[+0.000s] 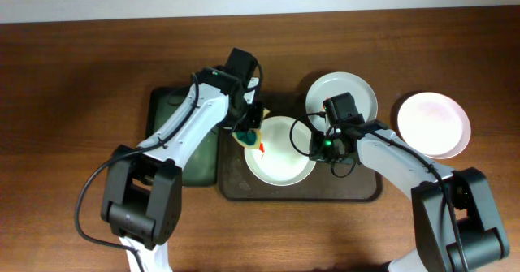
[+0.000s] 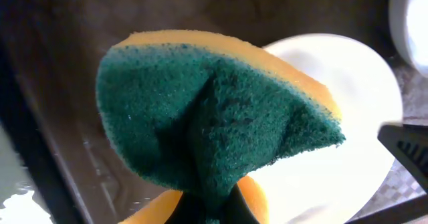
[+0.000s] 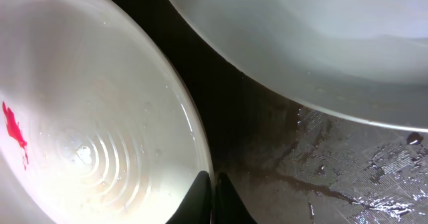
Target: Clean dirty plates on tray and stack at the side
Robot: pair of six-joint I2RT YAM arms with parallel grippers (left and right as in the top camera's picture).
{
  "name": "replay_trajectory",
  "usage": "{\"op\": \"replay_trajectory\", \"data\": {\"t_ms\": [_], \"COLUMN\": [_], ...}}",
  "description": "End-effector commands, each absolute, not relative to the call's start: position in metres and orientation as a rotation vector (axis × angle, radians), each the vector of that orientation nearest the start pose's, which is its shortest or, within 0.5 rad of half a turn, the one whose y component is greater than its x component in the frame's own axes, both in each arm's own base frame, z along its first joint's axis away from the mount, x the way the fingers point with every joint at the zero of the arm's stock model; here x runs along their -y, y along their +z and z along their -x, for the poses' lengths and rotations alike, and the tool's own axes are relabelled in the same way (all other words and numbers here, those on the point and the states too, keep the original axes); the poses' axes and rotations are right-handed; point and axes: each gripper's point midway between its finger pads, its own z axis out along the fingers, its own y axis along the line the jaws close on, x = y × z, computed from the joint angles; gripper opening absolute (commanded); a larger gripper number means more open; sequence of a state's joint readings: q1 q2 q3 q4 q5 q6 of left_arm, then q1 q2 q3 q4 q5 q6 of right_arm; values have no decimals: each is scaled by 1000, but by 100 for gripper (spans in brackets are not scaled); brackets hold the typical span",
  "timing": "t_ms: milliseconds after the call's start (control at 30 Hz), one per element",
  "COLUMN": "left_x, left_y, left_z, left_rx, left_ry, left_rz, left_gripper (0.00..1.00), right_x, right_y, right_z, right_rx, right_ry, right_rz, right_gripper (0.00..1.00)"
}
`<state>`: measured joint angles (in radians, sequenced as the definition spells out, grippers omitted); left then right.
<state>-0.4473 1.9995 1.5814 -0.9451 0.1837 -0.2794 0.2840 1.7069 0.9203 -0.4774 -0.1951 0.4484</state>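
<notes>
Step in hand, as I judge it: wiping the red smear (image 1: 262,148) off a smeared plate (image 1: 284,160), which lies in the left half of the tray (image 1: 357,189); the smear is left of the plate's middle.

Left tool (image 1: 250,126) clamped on a sponge (image 2: 214,117), green scouring face up, yellow backing toward the plate; the sponge is folded in the pinch and hangs over the plate's left rim, just beside the smear; whether it touches yet, cannot tell.

Right tool (image 3: 211,196) has its fingers together at the plate's right rim; the rim runs in between them, so it reads as pinching the rim to steady the plate.

Second plate (image 1: 345,97) at the tray's far right corner, a red smear showing on it beside the right tool; third plate (image 1: 433,124) off the tray on the bench (image 1: 73,101) to the right, that side being the likely stacking spot; narrow green tray (image 1: 162,114) just beside the big tray on the left.

To do it well: keep the right pinch firm so the plate cannot skate on the wet tray floor; bring the sponge flat onto the smear; press lightly; sweep from the rim inward across the red, toward the held edge; lift and check for streaks before releasing; too much push could tip the plate on its rim.
</notes>
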Motion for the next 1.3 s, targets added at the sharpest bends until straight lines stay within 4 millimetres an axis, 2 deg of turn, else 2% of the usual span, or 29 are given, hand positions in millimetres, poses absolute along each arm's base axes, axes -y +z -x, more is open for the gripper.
{"op": "replay_trajectory", "data": {"t_ms": [0, 200, 367, 500, 700, 900, 1267], "left_x": [231, 238, 227, 230, 246, 243, 244], "left_y": [70, 54, 50, 50, 44, 33, 17], "left_z": [-366, -357, -362, -361, -353, -346, -346], "left_rx": [-3006, -3064, -3047, -3047, -3032, -3048, -3021], "left_ry": [-414, -394, -288, -286, -302, -289, -309], "left_rz": [-179, -81, -17, -31, -93, -106, -149], "left_gripper": [0, 0, 0, 0, 0, 0, 0], "right_x": [-126, -125, -126, -126, -126, -126, -126], "right_y": [12, 11, 11, 11, 11, 11, 11], "right_z": [-327, -326, -325, -325, -325, -325, -325], "right_rx": [-2885, -2889, -2890, -2892, -2893, -2892, -2893], "right_ry": [403, 407, 415, 415, 414, 414, 414], "right_rz": [-212, -261, -288, -287, -286, -286, -287], "right_gripper": [4, 4, 4, 4, 4, 4, 4]}}
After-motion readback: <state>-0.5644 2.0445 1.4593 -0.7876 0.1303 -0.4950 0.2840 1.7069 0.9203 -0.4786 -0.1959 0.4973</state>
